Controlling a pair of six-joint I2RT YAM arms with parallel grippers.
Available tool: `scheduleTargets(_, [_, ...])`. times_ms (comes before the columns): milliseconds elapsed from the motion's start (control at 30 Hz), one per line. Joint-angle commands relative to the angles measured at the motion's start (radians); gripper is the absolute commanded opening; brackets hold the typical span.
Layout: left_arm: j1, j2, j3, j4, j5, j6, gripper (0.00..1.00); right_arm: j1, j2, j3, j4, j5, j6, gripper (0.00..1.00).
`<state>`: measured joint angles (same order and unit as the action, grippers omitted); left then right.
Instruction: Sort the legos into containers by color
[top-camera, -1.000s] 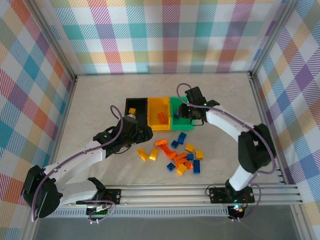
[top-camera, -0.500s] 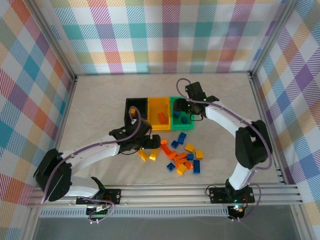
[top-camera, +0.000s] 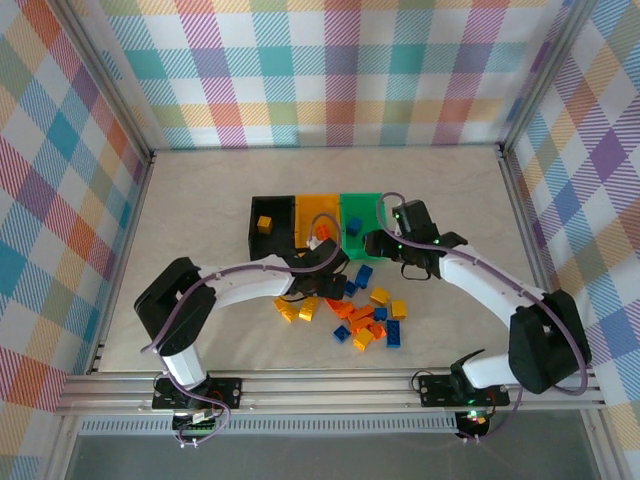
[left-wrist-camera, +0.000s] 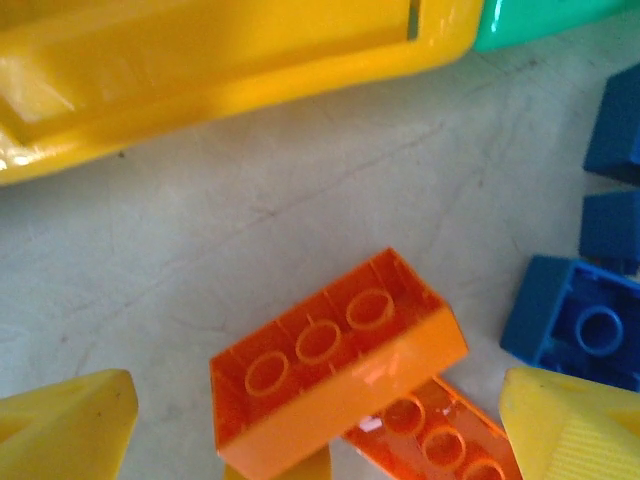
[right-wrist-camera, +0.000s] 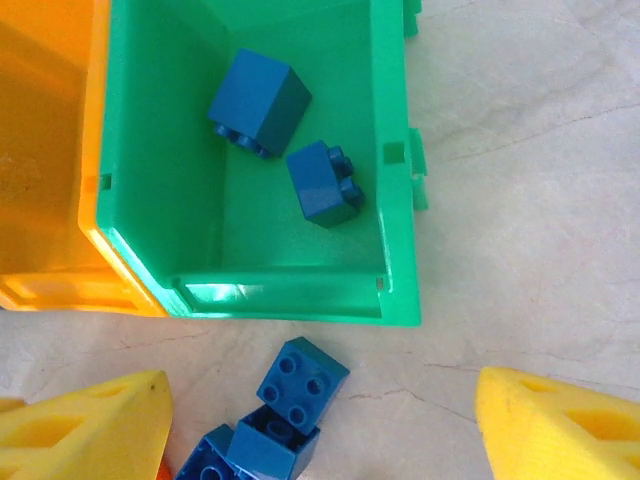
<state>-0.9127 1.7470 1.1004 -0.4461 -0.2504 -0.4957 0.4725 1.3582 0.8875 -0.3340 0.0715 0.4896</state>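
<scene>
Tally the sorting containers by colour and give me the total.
Black bin: 1
Yellow-orange bin: 1
Green bin: 1
Total: 3 bins, joined in one row.

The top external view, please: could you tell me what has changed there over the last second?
The left gripper swung right from beside the black bin to the loose pile, and its open jaws now stand either side of an orange lego. The right gripper opened, dropping a blue lego into the green bin, then drew back toward the near edge. The bins and the pile stayed put.
</scene>
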Motion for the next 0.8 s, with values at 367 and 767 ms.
scheduleTargets(367, [-0.012, 0.108, 0.044, 0.002, -0.075, 0.086, 0.66, -0.007, -0.073, -0.038, 0.031, 0.020, 0.014, 0.80])
scheduleTargets(767, [-0.021, 0.067, 0.011, 0.008, -0.052, 0.071, 0.40, -0.011, -0.080, -0.049, 0.044, 0.016, 0.021, 0.79])
